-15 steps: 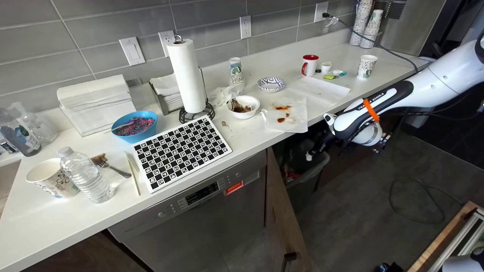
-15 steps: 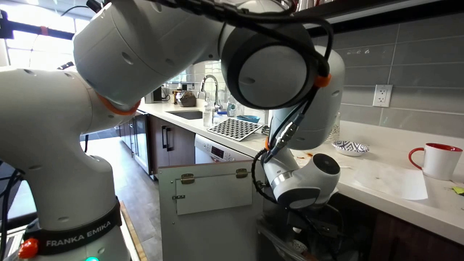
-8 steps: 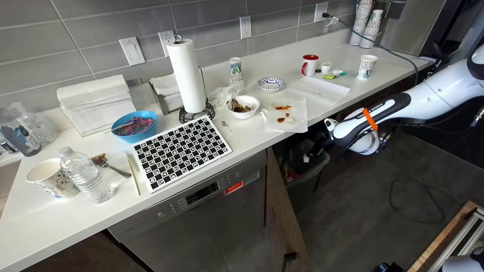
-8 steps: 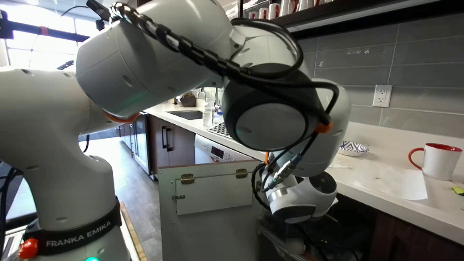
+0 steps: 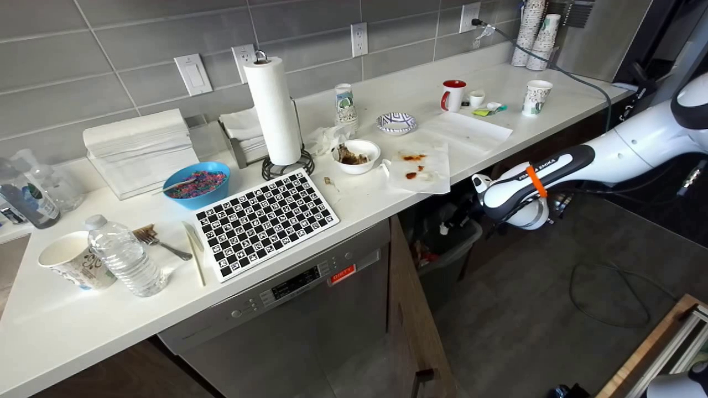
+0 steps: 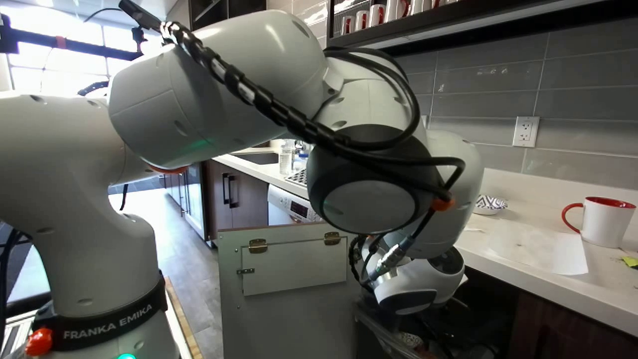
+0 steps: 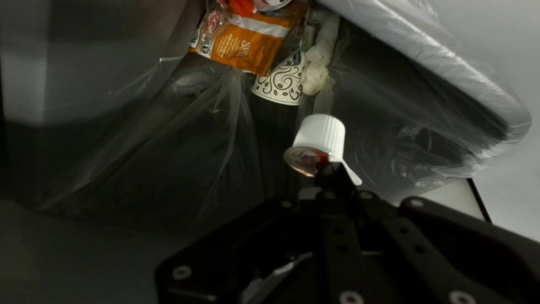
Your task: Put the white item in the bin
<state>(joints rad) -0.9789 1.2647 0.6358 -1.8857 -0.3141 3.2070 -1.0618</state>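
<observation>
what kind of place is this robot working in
A kitchen, probably a shared office one rather than a home: there is a dishwasher with a red "DIRTY" sign, tall stacks of paper cups on the counter, and a row of similar mugs overhead.

From above, an exterior view is looking down across the counter point(image 5: 362, 193) toward the wall point(image 5: 304, 50). Lower, close beside the arm point(image 6: 199, 109), an exterior view is facing along the counter toward the sink point(image 6: 259, 158). Both are sharing the mug point(image 6: 605, 219) and bin point(image 5: 451, 265); over the gripper point(image 7: 335, 179), the wrist view is peering closely into the bin.
</observation>
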